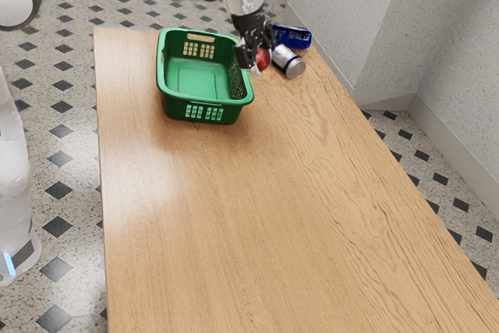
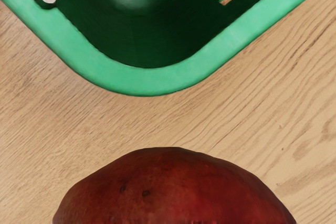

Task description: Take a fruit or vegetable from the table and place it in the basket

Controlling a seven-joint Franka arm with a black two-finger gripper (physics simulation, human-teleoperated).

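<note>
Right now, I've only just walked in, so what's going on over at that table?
I'm a robot arm putting away fruit. My end effector is closed on a red fruit, holding it up above the table. It's beside a corner of the green basket, outside the rim, so it isn't in yet. Near the hand, a silver can lies on its side, with a blue can by it. Going over the basket is probably the next move.
</note>
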